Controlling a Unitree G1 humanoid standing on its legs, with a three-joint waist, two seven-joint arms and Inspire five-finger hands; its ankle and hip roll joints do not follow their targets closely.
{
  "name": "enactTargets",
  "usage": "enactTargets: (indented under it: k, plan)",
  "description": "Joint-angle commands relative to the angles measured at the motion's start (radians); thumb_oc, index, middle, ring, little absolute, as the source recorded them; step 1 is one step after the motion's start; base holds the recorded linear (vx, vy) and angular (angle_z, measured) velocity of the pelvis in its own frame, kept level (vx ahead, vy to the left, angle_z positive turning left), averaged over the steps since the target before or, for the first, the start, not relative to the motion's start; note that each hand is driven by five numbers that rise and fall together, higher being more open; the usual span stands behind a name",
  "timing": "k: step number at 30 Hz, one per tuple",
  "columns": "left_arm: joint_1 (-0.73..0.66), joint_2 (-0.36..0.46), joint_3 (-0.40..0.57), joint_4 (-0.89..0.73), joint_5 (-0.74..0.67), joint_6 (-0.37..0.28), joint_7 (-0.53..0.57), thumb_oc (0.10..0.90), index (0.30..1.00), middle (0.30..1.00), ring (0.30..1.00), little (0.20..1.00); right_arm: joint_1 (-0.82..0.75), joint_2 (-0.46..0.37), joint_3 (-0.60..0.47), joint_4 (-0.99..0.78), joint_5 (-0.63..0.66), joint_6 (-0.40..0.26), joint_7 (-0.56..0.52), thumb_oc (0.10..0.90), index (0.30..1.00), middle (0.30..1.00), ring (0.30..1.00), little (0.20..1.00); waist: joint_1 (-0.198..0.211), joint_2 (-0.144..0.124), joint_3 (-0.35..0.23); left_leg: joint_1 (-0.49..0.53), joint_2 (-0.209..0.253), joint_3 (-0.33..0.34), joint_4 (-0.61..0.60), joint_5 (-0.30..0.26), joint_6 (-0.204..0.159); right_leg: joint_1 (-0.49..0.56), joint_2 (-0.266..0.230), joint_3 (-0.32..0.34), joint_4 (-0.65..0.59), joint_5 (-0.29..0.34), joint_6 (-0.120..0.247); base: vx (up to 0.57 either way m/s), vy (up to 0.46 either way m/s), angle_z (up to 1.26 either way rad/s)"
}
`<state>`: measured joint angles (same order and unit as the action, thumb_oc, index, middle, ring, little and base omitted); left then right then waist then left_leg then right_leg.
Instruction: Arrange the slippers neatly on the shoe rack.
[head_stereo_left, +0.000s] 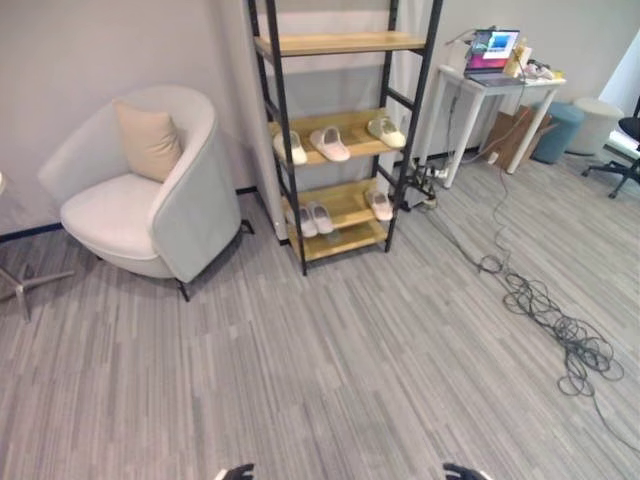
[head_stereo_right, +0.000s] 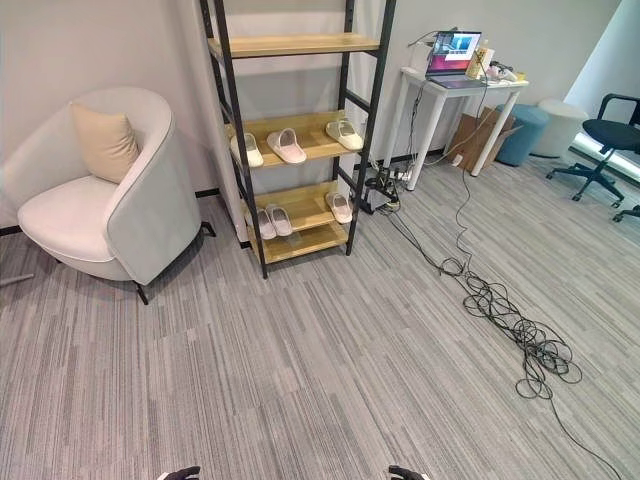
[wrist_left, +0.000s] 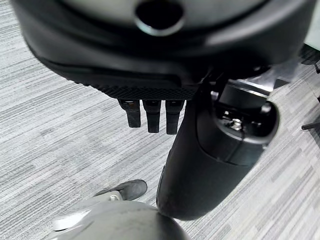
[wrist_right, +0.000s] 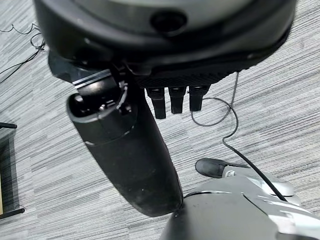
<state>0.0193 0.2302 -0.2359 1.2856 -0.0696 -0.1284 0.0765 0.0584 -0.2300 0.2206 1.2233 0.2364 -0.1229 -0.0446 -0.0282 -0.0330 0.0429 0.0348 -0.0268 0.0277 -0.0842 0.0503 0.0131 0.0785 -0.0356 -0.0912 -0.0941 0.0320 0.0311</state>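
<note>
The shoe rack (head_stereo_left: 345, 43) has a black frame and wooden shelves and stands against the far wall. Three pale slippers lie on its middle shelf: one at the left (head_stereo_left: 291, 147), one beside it (head_stereo_left: 329, 143), and one apart at the right (head_stereo_left: 385, 131). On the lower shelf a pair (head_stereo_left: 312, 218) lies close together, with a single slipper (head_stereo_left: 379, 204) to its right. My left hand (head_stereo_left: 238, 471) and right hand (head_stereo_left: 460, 472) hang low at the near edge, far from the rack. In the wrist views the left hand (wrist_left: 152, 116) and right hand (wrist_right: 172, 102) have straight fingers and hold nothing.
A pale armchair (head_stereo_left: 150, 190) with a beige cushion stands left of the rack. A white desk (head_stereo_left: 490, 85) with a laptop is at the back right. Tangled cables (head_stereo_left: 555, 320) run across the grey floor on the right. An office chair (head_stereo_right: 600, 140) stands at the far right.
</note>
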Motion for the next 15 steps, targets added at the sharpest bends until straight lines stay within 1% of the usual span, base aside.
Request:
enactTargets:
  k: [1, 2, 5, 7, 8, 10, 11, 12, 13, 14, 15]
  plan:
    - [-0.098, -0.032, -0.038, 0.01, 0.03, -0.019, -0.005, 0.8, 0.9, 0.9, 0.9, 0.9, -0.072, -0.022, 0.011, 0.025, -0.008, -0.017, -0.013, 0.8, 0.9, 0.9, 0.9, 0.9, -0.007, 0.01, -0.007, 0.034, 0.048, -0.025, -0.003, -0.063, -0.065, 0.004, -0.02, 0.018, 0.007, -0.049, 0.079, 0.04, -0.021, 0.0]
    - [-0.099, -0.034, -0.041, 0.005, 0.026, -0.019, -0.008, 0.8, 0.9, 0.9, 0.9, 0.9, -0.07, -0.022, 0.012, 0.026, -0.007, -0.017, -0.012, 0.8, 0.9, 0.9, 0.9, 0.9, -0.007, 0.011, -0.007, 0.041, 0.05, -0.025, -0.003, -0.074, -0.065, 0.011, -0.018, 0.019, 0.008, -0.059, 0.079, 0.04, -0.029, 0.01]
    - [-0.102, -0.034, -0.041, 0.003, 0.022, -0.02, -0.007, 0.8, 0.9, 0.9, 0.9, 0.9, -0.069, -0.02, 0.012, 0.026, -0.007, -0.015, -0.011, 0.8, 0.9, 0.9, 0.9, 0.9, -0.008, 0.009, -0.004, 0.034, 0.05, -0.023, -0.003, -0.063, -0.065, 0.001, -0.018, 0.019, 0.009, -0.049, 0.077, -0.02, -0.011, 0.0]
    - [-0.104, -0.038, -0.046, 0.004, 0.019, -0.019, -0.008, 0.8, 0.9, 0.9, 0.9, 0.9, -0.065, -0.02, 0.011, 0.029, -0.009, -0.011, -0.011, 0.8, 0.9, 0.9, 0.9, 0.9, -0.014, 0.012, -0.001, 0.043, 0.053, -0.023, -0.003, -0.074, -0.067, 0.007, -0.015, 0.02, 0.011, -0.061, 0.076, 0.04, -0.041, 0.0]
    - [-0.105, -0.038, -0.046, 0.003, 0.019, -0.019, -0.007, 0.8, 0.9, 0.9, 0.9, 0.9, -0.066, -0.02, 0.011, 0.029, -0.009, -0.011, -0.011, 0.8, 0.9, 0.9, 0.9, 0.9, -0.014, 0.011, -0.001, 0.036, 0.052, -0.023, -0.003, -0.063, -0.067, 0.0, -0.016, 0.02, 0.012, -0.051, 0.075, 0.06, -0.056, -0.01]
    - [-0.104, -0.04, -0.049, 0.004, 0.021, -0.019, -0.01, 0.8, 0.9, 0.9, 0.9, 0.9, -0.063, -0.018, 0.012, 0.029, -0.006, -0.01, -0.009, 0.8, 0.9, 0.9, 0.9, 0.9, -0.017, 0.013, 0.002, 0.042, 0.055, -0.022, -0.003, -0.073, -0.069, 0.005, -0.013, 0.021, 0.013, -0.062, 0.074, 0.01, -0.031, -0.01]
    - [-0.105, -0.04, -0.049, 0.004, 0.021, -0.019, -0.01, 0.8, 0.9, 0.9, 0.9, 0.9, -0.064, -0.018, 0.011, 0.029, -0.006, -0.01, -0.009, 0.8, 0.9, 0.9, 0.9, 0.9, -0.017, 0.012, 0.002, 0.035, 0.054, -0.021, -0.003, -0.062, -0.069, -0.002, -0.014, 0.021, 0.013, -0.053, 0.073, 0.02, -0.075, 0.0]
    - [-0.105, -0.043, -0.058, 0.003, 0.023, -0.019, -0.012, 0.8, 0.9, 0.9, 0.9, 0.9, -0.058, -0.017, 0.012, 0.03, -0.004, -0.011, -0.007, 0.8, 0.9, 0.9, 0.9, 0.9, -0.022, 0.015, 0.006, 0.044, 0.058, -0.02, -0.003, -0.072, -0.071, 0.002, -0.008, 0.024, 0.015, -0.064, 0.071, -0.02, -0.066, 0.0]
    - [-0.106, -0.043, -0.057, 0.003, 0.023, -0.019, -0.012, 0.8, 0.9, 0.9, 0.9, 0.9, -0.059, -0.017, 0.012, 0.029, -0.004, -0.011, -0.007, 0.8, 0.9, 0.9, 0.9, 0.9, -0.021, 0.014, 0.006, 0.037, 0.057, -0.02, -0.003, -0.061, -0.071, -0.005, -0.009, 0.024, 0.017, -0.055, 0.07, 0.05, -0.083, -0.01]
    - [-0.105, -0.044, -0.061, 0.001, 0.023, -0.019, -0.013, 0.8, 0.9, 0.9, 0.9, 0.9, -0.058, -0.017, 0.013, 0.029, -0.003, -0.011, -0.008, 0.8, 0.9, 0.9, 0.9, 0.9, -0.023, 0.016, 0.008, 0.044, 0.061, -0.02, -0.003, -0.071, -0.072, 0.0, -0.007, 0.025, 0.017, -0.065, 0.069, -0.03, -0.041, -0.04]
    - [-0.108, -0.045, -0.063, 0.0, 0.023, -0.02, -0.014, 0.8, 0.9, 0.9, 0.9, 0.9, -0.059, -0.017, 0.011, 0.029, -0.001, -0.011, -0.008, 0.8, 0.9, 0.9, 0.9, 0.9, -0.024, 0.015, 0.01, 0.037, 0.063, -0.019, -0.003, -0.059, -0.073, -0.01, -0.006, 0.027, 0.022, -0.058, 0.067, 0.04, -0.069, -0.04]
